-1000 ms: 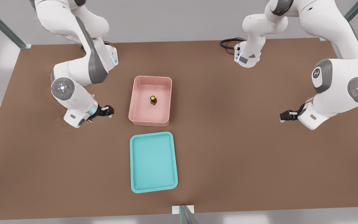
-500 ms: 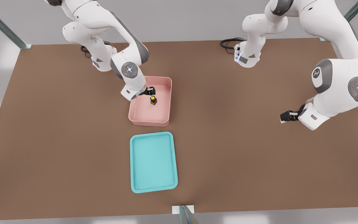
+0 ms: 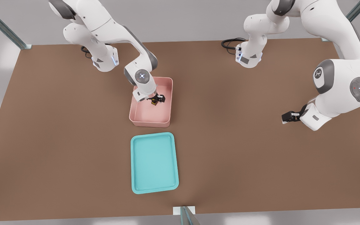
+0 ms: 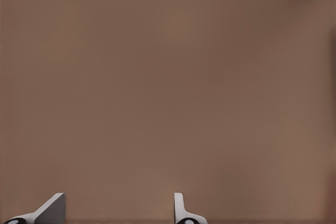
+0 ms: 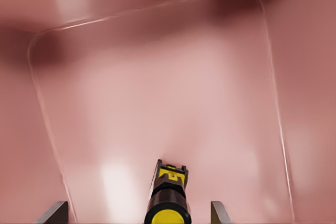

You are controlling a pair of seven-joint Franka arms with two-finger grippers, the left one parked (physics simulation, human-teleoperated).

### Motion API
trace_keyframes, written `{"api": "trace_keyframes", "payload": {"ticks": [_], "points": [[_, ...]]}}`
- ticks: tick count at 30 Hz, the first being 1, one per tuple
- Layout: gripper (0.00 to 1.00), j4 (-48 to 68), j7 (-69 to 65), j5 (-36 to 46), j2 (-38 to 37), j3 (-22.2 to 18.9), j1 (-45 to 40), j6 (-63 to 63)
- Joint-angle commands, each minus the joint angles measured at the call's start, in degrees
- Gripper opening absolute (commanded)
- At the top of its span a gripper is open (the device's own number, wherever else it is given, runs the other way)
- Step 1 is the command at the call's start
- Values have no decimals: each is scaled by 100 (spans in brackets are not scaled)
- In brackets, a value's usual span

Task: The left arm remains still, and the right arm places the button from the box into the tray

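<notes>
The right arm [image 3: 111, 25] reaches from the worktop's [image 3: 245, 150] ten o'clock corner in the front view down into the pink box [image 3: 136, 117], which sits just above the middle of that view. Its claw [image 3: 156, 99] hangs low inside the box, over the button [image 3: 155, 102], with the wrist toward ten o'clock of it.

In the right wrist view the claw [image 5: 139, 214] is spread wide: one fingertip [image 5: 55, 212] and the other fingertip [image 5: 219, 213] stand well apart, and the button [image 5: 169, 198] sits between them, touched by neither. The button stands upright on the box floor [image 5: 168, 103], yellow cap facing the camera, black base below it. Its place is near the middle of the box, slightly toward twelve o'clock in the front view, clear of all four walls.

The turquoise tray [image 3: 133, 162] lies flat at six o'clock of the box, near it but not touching, with a strip of brown worktop between them. Nothing rests in the tray.
</notes>
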Motion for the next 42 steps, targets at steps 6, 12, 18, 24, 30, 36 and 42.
{"api": "trace_keyframes", "payload": {"ticks": [6,12,18,24,30,36,42], "points": [[100,-240,1805,5,79,1,127,532],[100,-565,1822,5,44,1,189,602],[96,-618,1822,5,53,1,259,602],[100,-592,1892,5,53,-26,206,699],[85,-565,1954,5,79,-52,180,743],[53,-565,2077,5,106,-61,180,857],[52,-565,2156,5,97,-61,180,857]]}}
